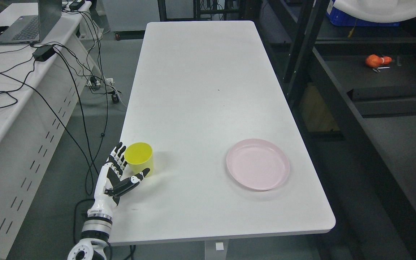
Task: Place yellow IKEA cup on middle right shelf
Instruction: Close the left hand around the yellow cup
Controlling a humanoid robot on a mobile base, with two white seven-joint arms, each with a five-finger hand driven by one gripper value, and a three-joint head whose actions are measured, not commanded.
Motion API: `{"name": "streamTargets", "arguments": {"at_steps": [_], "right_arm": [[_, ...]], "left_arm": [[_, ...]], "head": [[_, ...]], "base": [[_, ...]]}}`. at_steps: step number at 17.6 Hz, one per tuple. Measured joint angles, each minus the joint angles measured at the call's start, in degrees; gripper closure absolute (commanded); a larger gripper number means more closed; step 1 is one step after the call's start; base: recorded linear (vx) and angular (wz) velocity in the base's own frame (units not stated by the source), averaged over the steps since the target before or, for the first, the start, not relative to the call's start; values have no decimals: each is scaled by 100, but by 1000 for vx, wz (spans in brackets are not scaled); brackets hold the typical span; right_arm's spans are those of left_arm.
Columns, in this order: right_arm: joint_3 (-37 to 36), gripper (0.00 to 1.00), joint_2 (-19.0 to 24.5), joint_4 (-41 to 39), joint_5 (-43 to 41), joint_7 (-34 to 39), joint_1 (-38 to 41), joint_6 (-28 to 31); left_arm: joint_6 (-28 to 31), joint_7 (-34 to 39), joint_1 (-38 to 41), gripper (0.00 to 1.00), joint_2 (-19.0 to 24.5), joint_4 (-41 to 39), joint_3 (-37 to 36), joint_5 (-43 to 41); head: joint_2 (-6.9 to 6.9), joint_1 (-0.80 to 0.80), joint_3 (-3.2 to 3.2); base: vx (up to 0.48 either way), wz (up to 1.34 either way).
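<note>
Yellow cup (139, 158) stands upright just at 1 o'clock of the left hand (118, 172), at the table's near-left edge.

Nearest the camera, the left arm comes up from the lower left, and its hand is open, palm turned toward the cup, fingers (117, 155) reaching along the cup's left flank and thumb (135, 179) stretched under its near side; whether they touch the wall I cannot tell, but nothing is clamped yet. The cup's axis is vertical, mouth up, so a side wrap looks like the fitting grasp. The right hand is out of view, so the left is plainly the nearer one. Further along the white table (200, 90), at 3 o'clock of the cup and well apart, lies a pink plate (258, 169). Beyond, at 2 o'clock, the dark shelf (385, 90) rack stands past the table's right side.
</note>
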Motion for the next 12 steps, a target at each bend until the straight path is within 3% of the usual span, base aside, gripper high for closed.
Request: {"name": "streamTargets", "arguments": {"at_steps": [7,12], "right_arm": [[0,1,0,0,0,0,0,0],[0,1,0,0,0,0,0,0]], "left_arm": [[-8,-9,-258,1,-3,369,-65,-3],[-33,-13,-498,9,-4,718,-91,-1]], "head": [[0,0,0],[0,0,0]], "base": [[0,0],[0,0]]}}
